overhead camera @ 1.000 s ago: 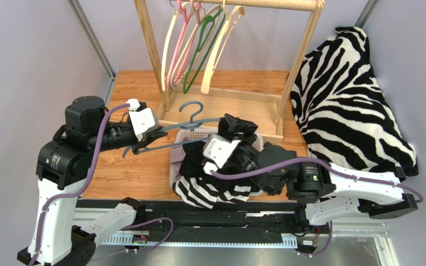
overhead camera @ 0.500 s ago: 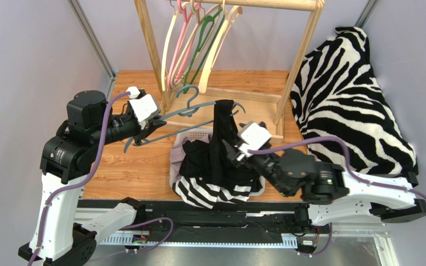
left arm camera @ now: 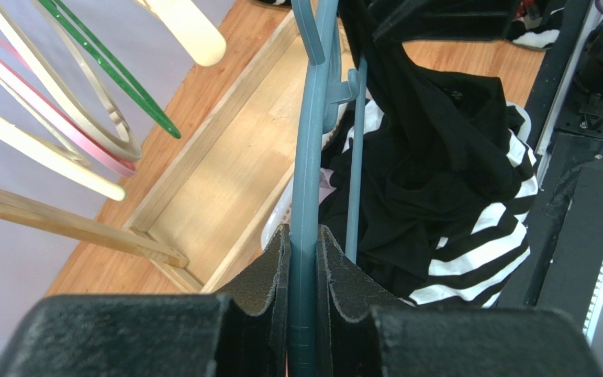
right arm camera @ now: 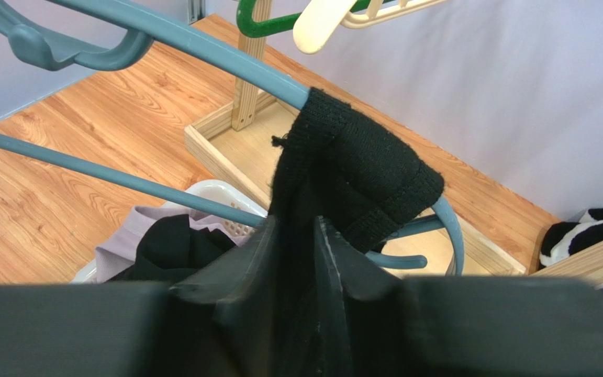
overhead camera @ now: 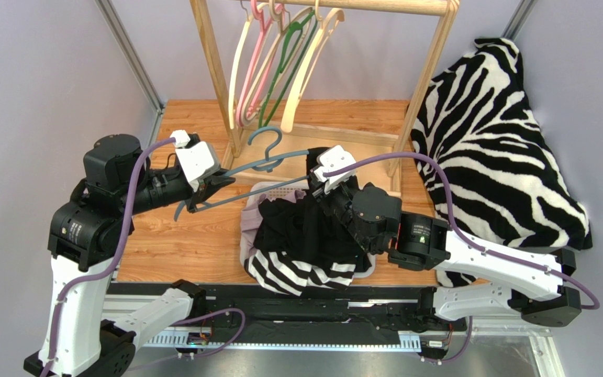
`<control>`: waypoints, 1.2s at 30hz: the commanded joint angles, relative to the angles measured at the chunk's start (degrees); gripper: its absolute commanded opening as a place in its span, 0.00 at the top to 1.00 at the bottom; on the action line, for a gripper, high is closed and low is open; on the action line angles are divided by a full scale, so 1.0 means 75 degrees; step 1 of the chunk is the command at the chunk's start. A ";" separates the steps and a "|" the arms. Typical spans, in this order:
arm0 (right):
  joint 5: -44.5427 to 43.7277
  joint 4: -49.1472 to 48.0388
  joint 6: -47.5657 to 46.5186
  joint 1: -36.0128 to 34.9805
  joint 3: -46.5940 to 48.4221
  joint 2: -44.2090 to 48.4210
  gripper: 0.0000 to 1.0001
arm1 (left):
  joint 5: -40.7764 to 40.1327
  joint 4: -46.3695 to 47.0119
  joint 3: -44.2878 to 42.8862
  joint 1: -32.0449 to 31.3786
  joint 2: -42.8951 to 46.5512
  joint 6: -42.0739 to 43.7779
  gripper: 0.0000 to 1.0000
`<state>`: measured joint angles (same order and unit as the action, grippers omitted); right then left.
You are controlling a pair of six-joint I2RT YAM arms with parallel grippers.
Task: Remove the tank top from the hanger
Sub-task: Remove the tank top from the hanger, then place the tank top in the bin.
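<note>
The right gripper (right arm camera: pixel 312 228) is pinched shut on the knit strap of the black tank top (right arm camera: pixel 360 184), which loops over the right tip of the blue hanger (left arm camera: pixel 306 173). The left gripper (left arm camera: pixel 303 243) clamps the hanger's left arm. The fabric looks soft, light and stretchy, so the strap seems the best hold. The body droops into the laundry basket (overhead camera: pixel 269 189), and the wooden rack (overhead camera: pixel 218 78) stands close behind.
</note>
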<state>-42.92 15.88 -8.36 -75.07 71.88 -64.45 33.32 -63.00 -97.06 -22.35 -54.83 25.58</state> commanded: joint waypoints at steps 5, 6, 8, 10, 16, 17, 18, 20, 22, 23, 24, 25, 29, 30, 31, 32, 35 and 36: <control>-0.0056 -0.0126 0.0422 0.0375 0.0014 0.0786 1.00 | 0.0291 0.0209 -0.0208 0.0097 0.0103 -0.0259 1.00; 0.0061 -0.0090 0.0470 0.0434 0.0003 0.0858 1.00 | 0.0303 0.0221 -0.0219 0.0097 0.0103 -0.0270 1.00; 0.0051 0.0015 0.0529 0.0563 -0.0056 0.0998 1.00 | 0.0303 0.0209 -0.0219 0.0097 0.0115 -0.0282 1.00; -0.0078 0.0074 0.0517 0.0703 -0.0103 0.1163 1.00 | 0.0280 0.0209 -0.0219 0.0109 0.0115 -0.0247 1.00; 0.0284 0.0355 0.0821 0.1430 -0.0255 0.1585 1.00 | 0.0338 0.0139 -0.0289 0.0132 0.0150 -0.0235 1.00; 0.0296 0.0413 0.0845 0.1442 -0.0255 0.1608 1.00 | 0.0338 0.0104 -0.0301 0.0132 0.0162 -0.0224 1.00; 0.0227 0.0484 0.0845 0.1454 -0.0255 0.1608 1.00 | 0.0350 0.0069 -0.0325 0.0144 0.0174 -0.0177 1.00; 0.0098 0.0695 0.0857 0.1536 -0.0290 0.1643 1.00 | 0.0374 -0.0129 -0.0418 0.0144 0.0209 -0.0013 1.00; 0.0249 0.0812 0.0927 0.1618 -0.0454 0.1806 1.00 | 0.0339 -0.0213 -0.0489 0.0144 0.0337 0.0115 1.00; 0.0470 0.0824 0.0962 0.1618 -0.0536 0.1889 1.00 | 0.0327 -0.0236 -0.0524 0.0167 0.0384 0.0128 1.00; 0.0646 0.0940 0.1044 0.1618 -0.0676 0.1936 1.00 | 0.0304 -0.0236 -0.0570 0.0179 0.0431 0.0105 1.00; 0.0799 0.0999 0.1068 0.1618 -0.0758 0.1971 1.00 | 0.0257 -0.0248 -0.0757 0.0214 0.0443 0.0035 1.00; 0.1127 0.1421 0.1501 0.1607 -0.1028 0.2077 1.00 | -0.0269 0.0043 -0.1355 0.0331 0.0362 -0.0270 1.00; 0.1302 0.1491 0.1559 0.1618 -0.1110 0.2100 1.00 | -0.0433 0.0114 -0.1484 0.0343 0.0303 -0.0387 1.00; 0.1501 0.1492 0.1653 0.1607 -0.1227 0.2124 1.00 | -0.0713 0.0185 -0.1531 0.0355 0.0256 -0.0422 1.00; 0.1840 0.1492 0.1723 0.1618 -0.1286 0.2136 1.00 | -0.0797 0.0302 -0.1555 0.0343 0.0221 -0.0434 1.00; 0.2696 0.1329 0.1830 0.1548 -0.1403 0.2101 1.00 | -0.0845 0.0513 -0.1485 0.0378 0.0092 -0.0575 1.00; 0.3314 0.1061 0.1760 0.1490 -0.1439 0.2019 1.00 | -0.0799 0.0560 -0.1508 0.0390 0.0010 -0.0680 1.00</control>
<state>-30.59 27.27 2.55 -63.20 62.00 -49.30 29.47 -62.74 -108.03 -20.10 -52.40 23.73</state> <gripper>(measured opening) 0.006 0.175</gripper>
